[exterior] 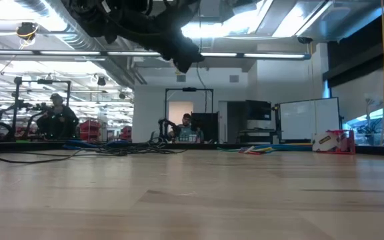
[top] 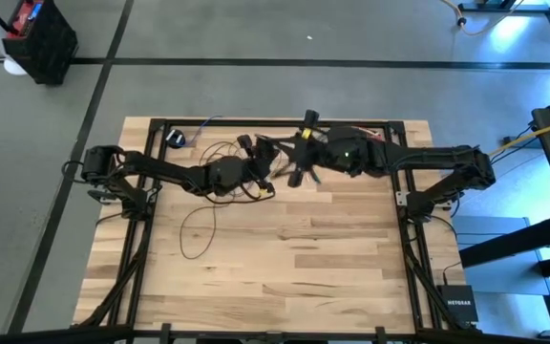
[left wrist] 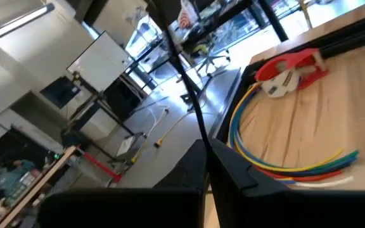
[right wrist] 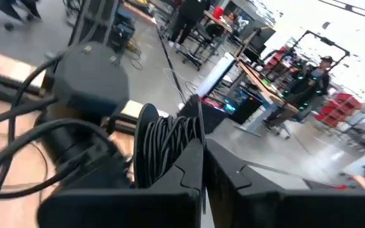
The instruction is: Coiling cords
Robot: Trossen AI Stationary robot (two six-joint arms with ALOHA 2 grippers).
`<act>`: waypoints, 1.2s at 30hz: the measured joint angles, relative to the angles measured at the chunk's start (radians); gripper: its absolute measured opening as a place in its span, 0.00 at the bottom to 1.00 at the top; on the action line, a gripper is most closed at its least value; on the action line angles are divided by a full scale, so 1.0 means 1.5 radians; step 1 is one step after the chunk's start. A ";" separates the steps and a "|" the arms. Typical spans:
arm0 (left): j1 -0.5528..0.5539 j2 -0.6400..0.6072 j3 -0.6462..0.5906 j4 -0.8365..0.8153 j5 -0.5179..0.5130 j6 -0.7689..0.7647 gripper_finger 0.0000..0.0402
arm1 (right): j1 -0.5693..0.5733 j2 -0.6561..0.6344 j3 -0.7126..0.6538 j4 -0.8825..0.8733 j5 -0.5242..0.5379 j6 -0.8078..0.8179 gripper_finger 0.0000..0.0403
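Bridging both tools above the desk's (top: 256,277) far half, the thin dark looped cord (top: 220,153) is clamped taut in the closed left tool (top: 267,184); its wound turns (right wrist: 166,149) are pinched by the closed right tool (top: 292,177), just beside it.

The tabletop (top: 285,248) is showing as pale wood in jointed planks, smooth with a soft satin sheen, framed by dark matt metal rails. The cords (right wrist: 170,149) are looking like thin, dark, rubbery wire wound in tight turns, faintly glossy. Each pincer, left (left wrist: 206,166) and right (right wrist: 203,166), is appearing as matt black plastic with flat smooth faces. The multicoloured wires (left wrist: 277,161) are looking smooth and plastic-coated, beside a glossy red tape dispenser (left wrist: 290,69).
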 joint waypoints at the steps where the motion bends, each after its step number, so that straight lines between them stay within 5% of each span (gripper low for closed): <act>1: 0.004 0.000 0.000 -0.006 -0.003 -0.004 0.01 | 0.010 0.000 0.000 -0.006 0.011 -0.006 0.03; 15: -0.025 -0.046 -0.001 -0.107 -0.168 0.050 0.02 | 0.089 -0.001 0.000 -0.202 0.168 0.004 0.02; 23: -0.031 -0.098 -0.001 -0.205 -0.170 -0.004 0.01 | 0.076 0.009 -0.032 -0.281 0.208 0.047 0.01; 36: -0.046 -0.153 -0.001 -0.214 -0.134 -0.115 0.02 | 0.014 0.009 -0.107 -0.205 0.196 0.065 0.01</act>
